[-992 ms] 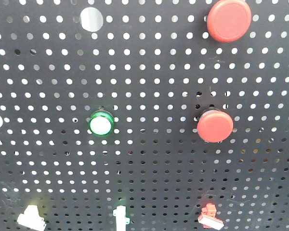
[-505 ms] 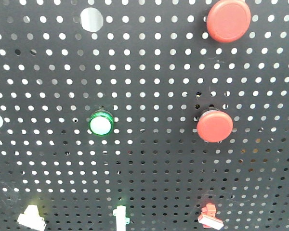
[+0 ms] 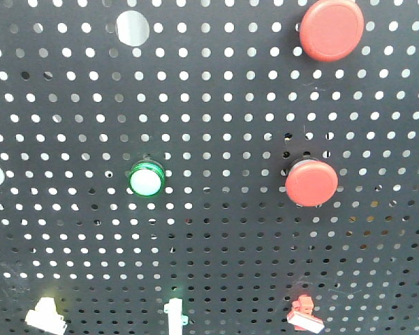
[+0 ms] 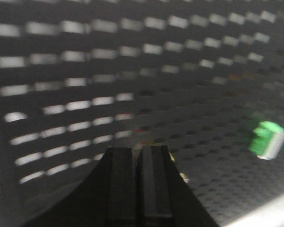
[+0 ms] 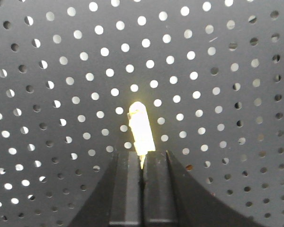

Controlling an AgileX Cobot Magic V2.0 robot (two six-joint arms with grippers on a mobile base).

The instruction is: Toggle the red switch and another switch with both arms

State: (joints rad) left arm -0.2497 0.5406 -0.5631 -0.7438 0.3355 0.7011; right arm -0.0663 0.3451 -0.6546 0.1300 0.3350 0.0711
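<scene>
**Both grippers clenched at the switch board**

Right wrist view first. At bottom centre, the right gripper (image 5: 142,158): clenched, dark fingers pressed side by side, only a hairline seam between them. Directly above the tips, another switch (image 5: 140,127), a glowing pale yellow-white lever standing out from the black pegboard (image 5: 217,71), top leaning slightly toward the frame's left. Lower end right down at the seam; touching, pinched or just clear of it, cannot tell.

Over to the left wrist view, and badly blurred. At bottom centre, the left gripper (image 4: 137,153), likewise clamped shut, two dark fingers flush together, tips close to the board. Just beside the finger on the frame's right, a yellowish sliver (image 4: 183,177), too smeared to name. Out by the right edge, well apart from the tips, a green-and-white toggle (image 4: 267,139).

Front view to finish. Down on the bottom edge, right of centre, the red switch (image 3: 304,314): small red lever, white end piece, almost straight below a big red push button (image 3: 311,183). Along that same bottom edge, the pale yellow-white lever at lower left and the green-and-white toggle between the two. Up at the top right, a second red push button (image 3: 332,29); left of centre, a green-rimmed round button (image 3: 147,179).
</scene>
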